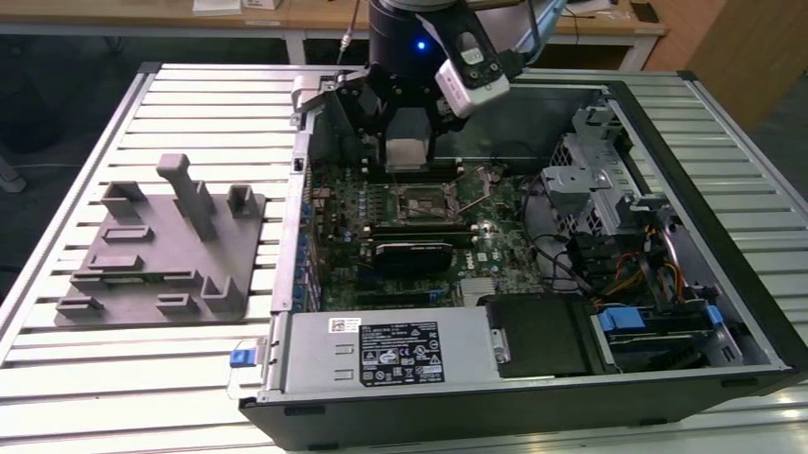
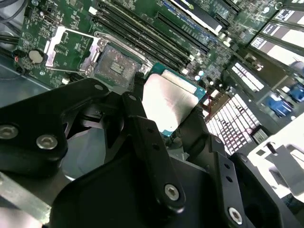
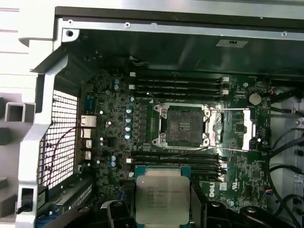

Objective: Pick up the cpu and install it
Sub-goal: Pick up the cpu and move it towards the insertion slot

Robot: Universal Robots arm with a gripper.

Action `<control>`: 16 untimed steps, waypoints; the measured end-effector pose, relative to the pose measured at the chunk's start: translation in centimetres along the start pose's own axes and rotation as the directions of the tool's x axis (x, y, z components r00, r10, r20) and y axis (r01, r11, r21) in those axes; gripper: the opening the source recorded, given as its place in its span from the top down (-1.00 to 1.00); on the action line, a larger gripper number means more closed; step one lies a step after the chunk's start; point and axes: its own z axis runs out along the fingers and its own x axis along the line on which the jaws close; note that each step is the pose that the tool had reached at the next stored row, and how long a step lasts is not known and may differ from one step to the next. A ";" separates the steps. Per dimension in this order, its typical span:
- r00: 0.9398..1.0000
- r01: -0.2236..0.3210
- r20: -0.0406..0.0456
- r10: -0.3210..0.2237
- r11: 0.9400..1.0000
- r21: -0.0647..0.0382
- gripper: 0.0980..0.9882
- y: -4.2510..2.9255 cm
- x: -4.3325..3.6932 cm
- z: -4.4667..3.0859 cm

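Note:
The cpu (image 1: 404, 154) is a small flat square chip with a silvery top and a green edge. My gripper (image 1: 404, 163) is shut on it, one black finger on each of two opposite sides. In both wrist views the cpu (image 2: 167, 97) (image 3: 161, 192) hangs above the green motherboard (image 3: 114, 137), over the black memory slots (image 3: 175, 159) beside the socket. The CPU socket (image 3: 183, 124) (image 2: 114, 66) (image 1: 427, 200) lies open, its metal frame and lever (image 3: 232, 128) folded aside. The chip is off to one side of the socket and well above it.
The open black computer case (image 1: 707, 189) lies on a slatted metal table (image 1: 189, 95). A grey plastic fixture (image 1: 165, 246) with upright posts stands at the exterior view's left. A silver power supply (image 1: 378, 350), a drive cage (image 1: 606, 180) and loose cables (image 1: 631, 274) crowd the case.

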 end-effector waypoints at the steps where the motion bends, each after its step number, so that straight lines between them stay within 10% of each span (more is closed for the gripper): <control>1: 1.000 0.000 0.000 0.000 1.000 0.000 0.00 -0.01 -0.09 0.18; 16: 1.000 -0.002 0.000 0.002 1.000 0.000 0.00 -0.19 -1.56 2.91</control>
